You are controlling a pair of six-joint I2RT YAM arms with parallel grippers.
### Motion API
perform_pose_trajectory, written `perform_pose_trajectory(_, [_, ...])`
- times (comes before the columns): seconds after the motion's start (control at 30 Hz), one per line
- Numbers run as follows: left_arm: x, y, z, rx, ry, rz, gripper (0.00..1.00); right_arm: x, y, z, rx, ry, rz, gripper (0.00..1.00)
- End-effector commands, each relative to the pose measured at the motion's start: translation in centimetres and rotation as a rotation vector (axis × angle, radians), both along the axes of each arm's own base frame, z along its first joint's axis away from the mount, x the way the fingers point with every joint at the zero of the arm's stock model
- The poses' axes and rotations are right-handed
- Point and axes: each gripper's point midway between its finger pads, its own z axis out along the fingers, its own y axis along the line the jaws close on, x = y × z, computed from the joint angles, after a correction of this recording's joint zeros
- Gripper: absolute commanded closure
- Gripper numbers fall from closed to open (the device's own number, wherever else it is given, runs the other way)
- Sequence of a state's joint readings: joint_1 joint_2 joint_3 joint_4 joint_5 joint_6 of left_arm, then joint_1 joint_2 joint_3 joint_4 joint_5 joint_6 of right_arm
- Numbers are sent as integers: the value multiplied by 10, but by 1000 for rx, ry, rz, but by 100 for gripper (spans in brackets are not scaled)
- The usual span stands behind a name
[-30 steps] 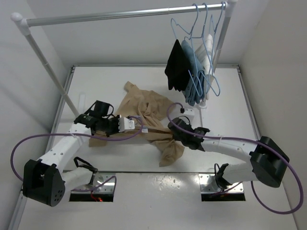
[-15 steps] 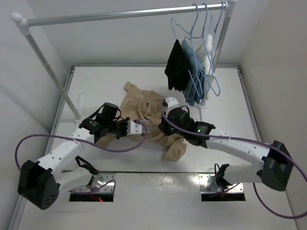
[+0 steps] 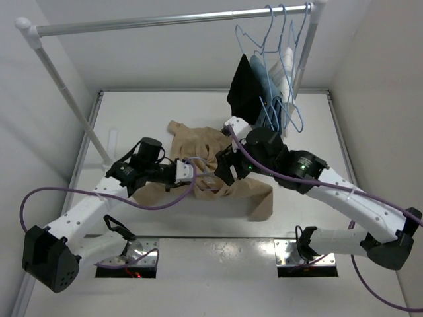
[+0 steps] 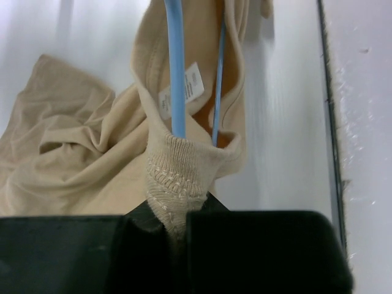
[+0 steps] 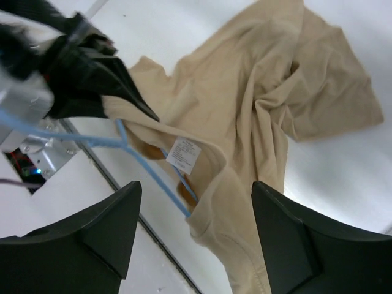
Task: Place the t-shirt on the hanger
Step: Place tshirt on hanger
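Observation:
The tan t-shirt (image 3: 198, 142) lies crumpled on the white table. My left gripper (image 3: 190, 173) is shut on its ribbed collar (image 4: 177, 168), which bunches between the black jaws (image 4: 177, 214). The light-blue wire of the hanger (image 4: 177, 73) runs into the neck opening beside the white label (image 4: 182, 92). My right gripper (image 3: 225, 168) hovers over the neck, open, with nothing between its fingers (image 5: 92, 239). Below my right gripper (image 5: 195, 190) I see the label (image 5: 184, 154), the hanger wire (image 5: 153, 174) and the left gripper (image 5: 79, 67) at the collar.
A clothes rail (image 3: 172, 20) spans the back, its slanted left post (image 3: 66, 92) reaching down to the table. At its right end hang several blue hangers with a black garment (image 3: 243, 89), a light-blue one (image 3: 268, 99) and a white one.
My right gripper has opened, let go of the t-shirt and lifted up over the neck. The shirt's lower part has spread to the right. My left gripper keeps its hold on the collar.

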State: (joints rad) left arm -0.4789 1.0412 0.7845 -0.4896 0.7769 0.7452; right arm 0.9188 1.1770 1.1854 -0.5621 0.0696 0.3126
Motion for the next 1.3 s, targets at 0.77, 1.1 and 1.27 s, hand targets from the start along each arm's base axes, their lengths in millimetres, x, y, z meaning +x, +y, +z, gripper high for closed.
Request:
perform_pose_trajectory(0.77, [23,9,62,-129,-93,75,93,4,3,10,49,-92,33,100])
perform_pose_trajectory(1.1, [57,24,87,-147,-46,186,12,-1,-24,55,168,-196,-57,100])
perform_pose_trajectory(1.27, [68,18,128,-261,-21,265,0,10,-10,68,135,-197,-50,100])
